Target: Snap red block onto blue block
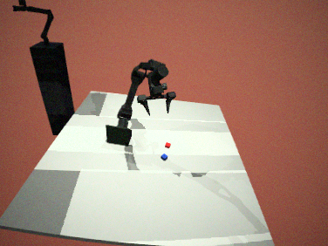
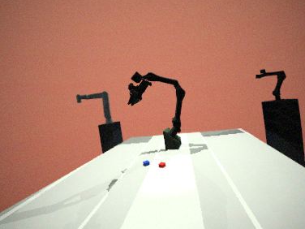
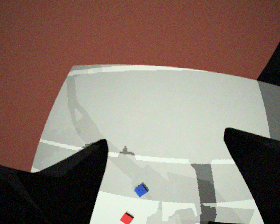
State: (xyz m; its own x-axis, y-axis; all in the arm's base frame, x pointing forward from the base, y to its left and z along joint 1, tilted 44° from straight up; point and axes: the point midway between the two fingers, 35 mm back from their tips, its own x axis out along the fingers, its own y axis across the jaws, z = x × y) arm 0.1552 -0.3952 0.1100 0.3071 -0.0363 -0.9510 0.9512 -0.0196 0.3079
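The robot's arm is near-black all over, with a matt, charcoal look and slightly paler grey on a few edges; it is built from slim, straight links joined by thicker, rounded knuckles, and one joint housing looks like a stubby drum in the top view; the foot is a dark, blocky base, flat-faced and faintly greenish; at the far end two separate fingers spread from chunky mounts, each a solid black wedge that narrows to a blunt, rounded tip, the broad sides smooth and plain in the wrist view; small screws, cables or lettering are too fine to make out
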